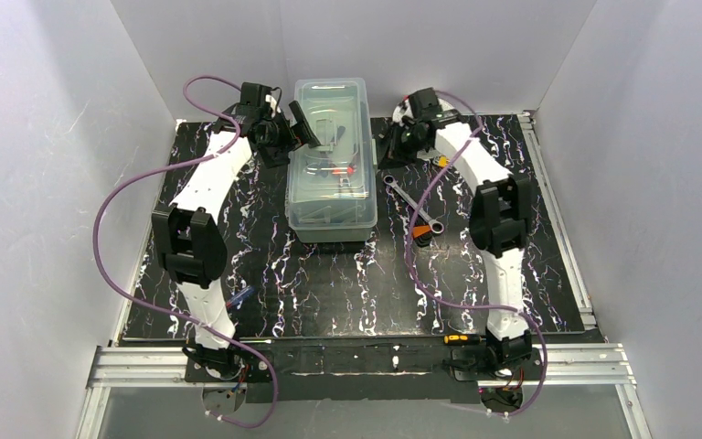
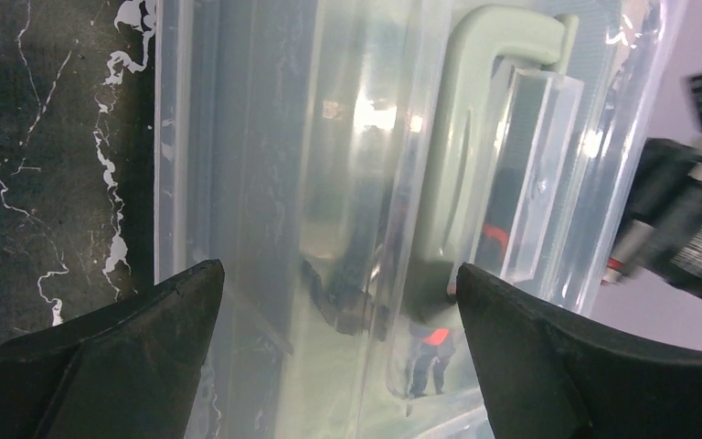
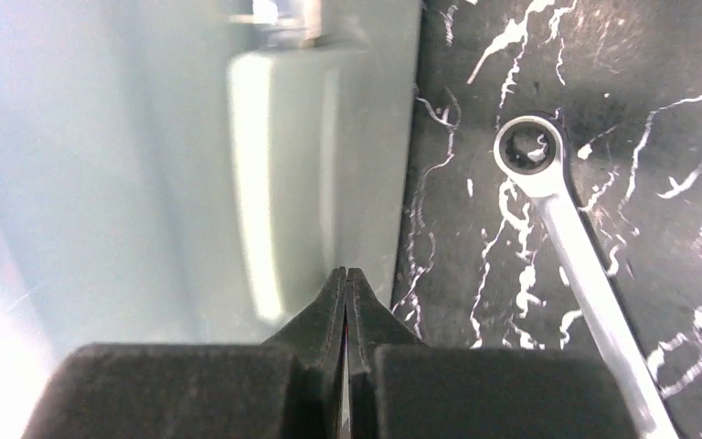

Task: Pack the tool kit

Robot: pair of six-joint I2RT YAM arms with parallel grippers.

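Observation:
The tool kit's box (image 1: 331,183) stands on the middle of the mat with its translucent lid down. My left gripper (image 1: 311,128) hangs open over the lid's left side. In the left wrist view its jaws (image 2: 340,274) are spread wide over the lid, with the sage-green handle (image 2: 475,137) ahead and red-marked tools (image 2: 434,337) dimly seen inside. My right gripper (image 1: 391,144) is shut and empty by the box's right side. Its tips (image 3: 345,276) lie just in front of a green latch (image 3: 283,174). A silver wrench (image 1: 411,203) lies on the mat to the right.
An orange-handled tool (image 1: 420,234) lies beside the right arm. A blue-handled screwdriver (image 1: 240,297) lies near the left arm's base, and a yellow-and-black one (image 1: 462,338) is by the right base. White walls enclose the mat (image 1: 329,293). The wrench's ring end (image 3: 528,151) sits close to my right fingers.

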